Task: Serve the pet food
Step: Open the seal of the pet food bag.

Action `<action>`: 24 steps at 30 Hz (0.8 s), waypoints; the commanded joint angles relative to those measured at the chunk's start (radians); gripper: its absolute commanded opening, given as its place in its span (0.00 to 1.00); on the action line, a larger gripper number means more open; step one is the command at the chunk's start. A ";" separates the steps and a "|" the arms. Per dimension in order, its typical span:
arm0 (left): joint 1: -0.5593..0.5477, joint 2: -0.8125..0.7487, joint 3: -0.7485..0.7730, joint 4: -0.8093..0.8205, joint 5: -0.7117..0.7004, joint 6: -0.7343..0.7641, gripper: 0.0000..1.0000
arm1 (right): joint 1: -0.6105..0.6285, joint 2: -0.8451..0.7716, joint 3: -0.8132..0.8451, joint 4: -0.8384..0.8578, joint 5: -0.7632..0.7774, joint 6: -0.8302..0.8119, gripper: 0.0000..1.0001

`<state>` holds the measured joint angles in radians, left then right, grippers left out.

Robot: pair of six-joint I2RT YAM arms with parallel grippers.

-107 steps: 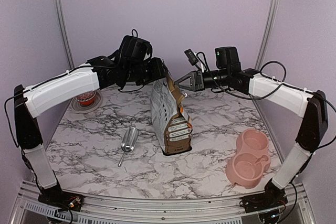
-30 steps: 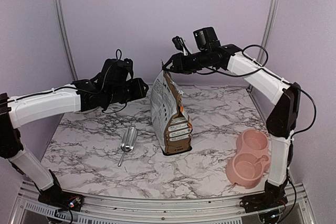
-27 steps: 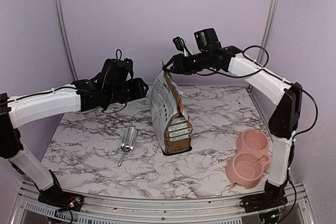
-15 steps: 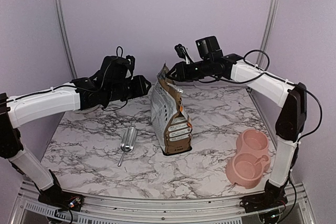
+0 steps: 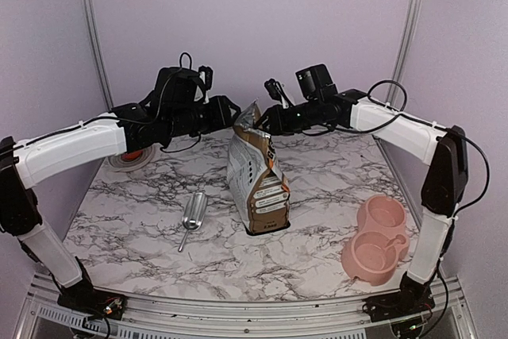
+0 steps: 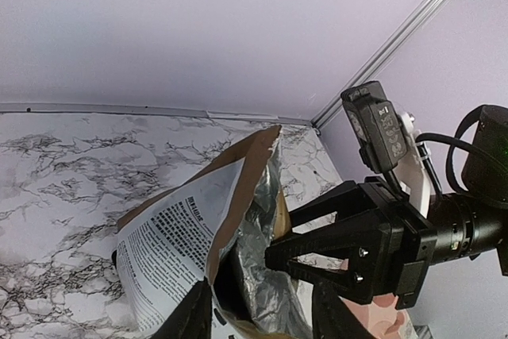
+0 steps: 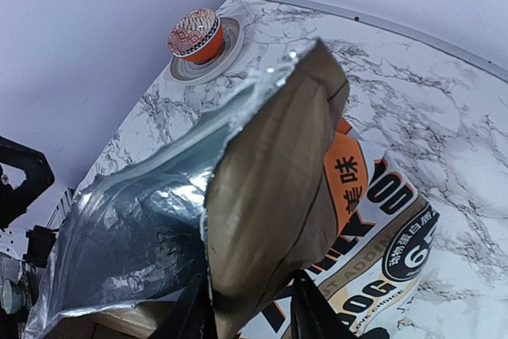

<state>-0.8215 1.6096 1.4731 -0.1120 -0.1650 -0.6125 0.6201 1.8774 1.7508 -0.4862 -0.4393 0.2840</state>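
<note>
A bag of pet food (image 5: 258,184) stands upright at the middle of a marble table (image 5: 135,236), between a metal scoop (image 5: 193,213) and a pink double bowl (image 5: 377,240), its foil-lined mouth gaping. The right pincer (image 7: 250,311) is part open astride a brown flap at the bag's top. The left pincer (image 6: 262,317) has its fingers spread astride the opposite rim. The kibble itself is out of sight.
</note>
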 commanded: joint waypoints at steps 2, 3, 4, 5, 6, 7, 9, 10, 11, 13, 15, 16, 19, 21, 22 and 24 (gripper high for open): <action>0.005 0.066 0.103 -0.081 0.006 0.019 0.45 | 0.012 -0.021 0.086 -0.040 -0.039 -0.027 0.34; 0.005 0.078 0.115 -0.093 0.004 0.016 0.45 | 0.012 -0.021 0.092 -0.041 -0.042 -0.031 0.34; 0.005 0.088 0.123 -0.101 0.004 0.013 0.45 | 0.012 -0.021 0.097 -0.039 -0.044 -0.032 0.34; 0.005 0.096 0.129 -0.106 0.005 0.008 0.45 | 0.013 -0.021 0.099 -0.038 -0.046 -0.033 0.34; 0.005 0.102 0.137 -0.112 0.005 0.003 0.46 | 0.012 -0.021 0.101 -0.038 -0.048 -0.034 0.34; 0.005 0.110 0.146 -0.123 0.000 -0.002 0.46 | 0.012 -0.021 0.103 -0.037 -0.048 -0.035 0.34; 0.005 0.125 0.164 -0.151 -0.015 -0.010 0.46 | 0.012 -0.021 0.110 -0.039 -0.048 -0.041 0.34; 0.005 0.129 0.168 -0.160 -0.017 -0.011 0.45 | 0.011 -0.021 0.115 -0.041 -0.048 -0.045 0.34; 0.006 0.132 0.167 -0.163 -0.018 -0.012 0.45 | 0.010 -0.021 0.121 -0.042 -0.046 -0.047 0.34; 0.005 0.137 0.167 -0.166 -0.015 -0.012 0.45 | 0.007 -0.021 0.132 -0.046 -0.047 -0.052 0.35; 0.005 0.141 0.168 -0.170 -0.009 -0.014 0.42 | 0.004 -0.019 0.150 -0.049 -0.047 -0.056 0.35; 0.005 0.142 0.167 -0.169 -0.009 -0.016 0.40 | 0.002 -0.016 0.159 -0.050 -0.045 -0.058 0.35; 0.004 0.144 0.166 -0.172 -0.008 -0.018 0.32 | -0.001 -0.008 0.188 -0.060 -0.044 -0.064 0.35; 0.005 0.145 0.165 -0.173 -0.008 -0.018 0.26 | -0.005 -0.004 0.209 -0.069 -0.042 -0.069 0.35; 0.005 0.146 0.165 -0.173 -0.008 -0.018 0.23 | -0.006 -0.001 0.220 -0.073 -0.042 -0.071 0.35; 0.005 0.151 0.168 -0.173 -0.003 -0.018 0.17 | -0.009 0.002 0.238 -0.080 -0.041 -0.073 0.35</action>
<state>-0.8207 1.7351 1.6207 -0.2413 -0.1677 -0.6361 0.6178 1.8774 1.9202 -0.5442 -0.4709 0.2302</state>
